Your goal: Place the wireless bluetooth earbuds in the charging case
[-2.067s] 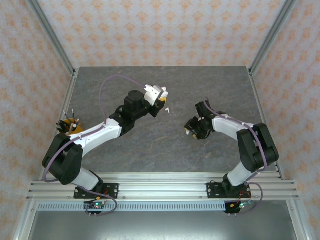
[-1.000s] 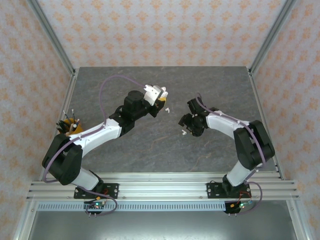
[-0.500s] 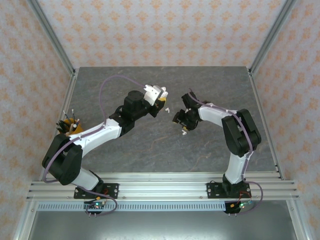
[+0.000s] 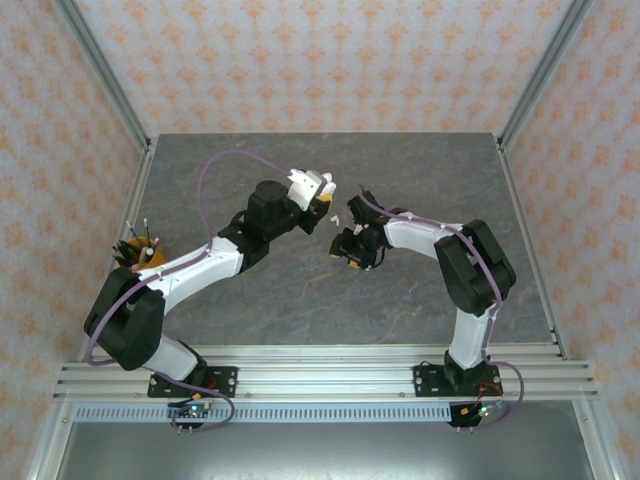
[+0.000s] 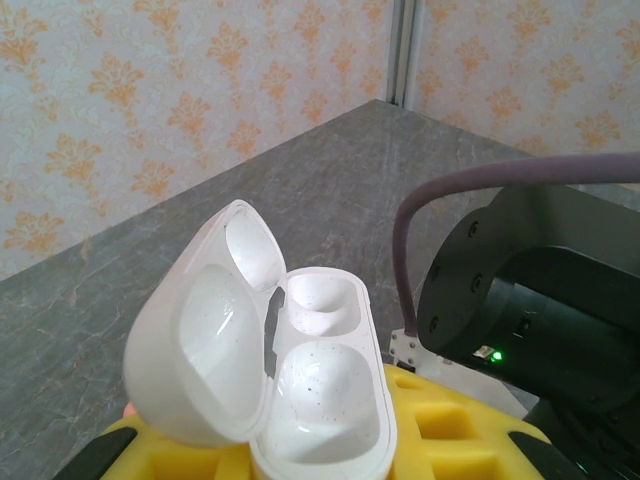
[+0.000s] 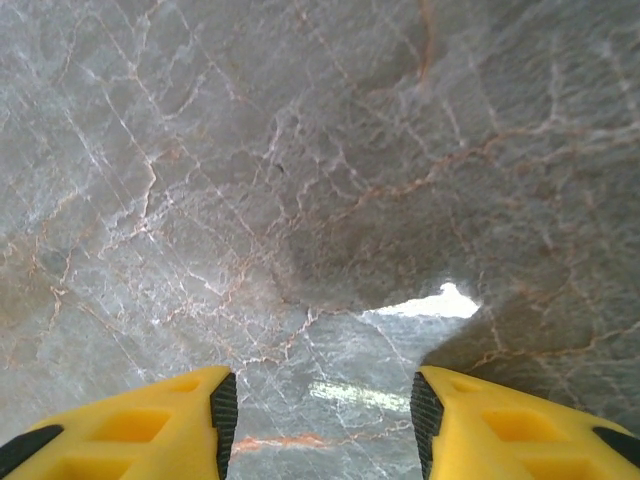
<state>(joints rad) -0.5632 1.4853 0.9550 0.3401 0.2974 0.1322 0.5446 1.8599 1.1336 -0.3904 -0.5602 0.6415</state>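
My left gripper [image 4: 312, 190] is shut on the white charging case [image 5: 320, 400] and holds it above the middle of the table. The case's lid is flipped open to the left, and both wells are bare. Yellow fingers [image 5: 470, 440] clamp its lower body. A tiny white earbud [image 4: 333, 220] lies on the table just in front of the case. My right gripper [image 4: 343, 250] hovers low just below and right of that earbud. In the right wrist view the right gripper [image 6: 318, 405] stands open, with bare marble between its yellow fingers [image 6: 150, 420].
The grey marble table [image 4: 300, 300] is walled by patterned panels with metal posts at the back corners. A dark and orange object with white stems [image 4: 140, 252] sits at the left edge beside my left arm. A purple cable [image 4: 225, 160] loops over the left arm.
My right arm has swung left across the table toward the held case, and its jaws are as wide open as before. The left arm and the case have not moved.
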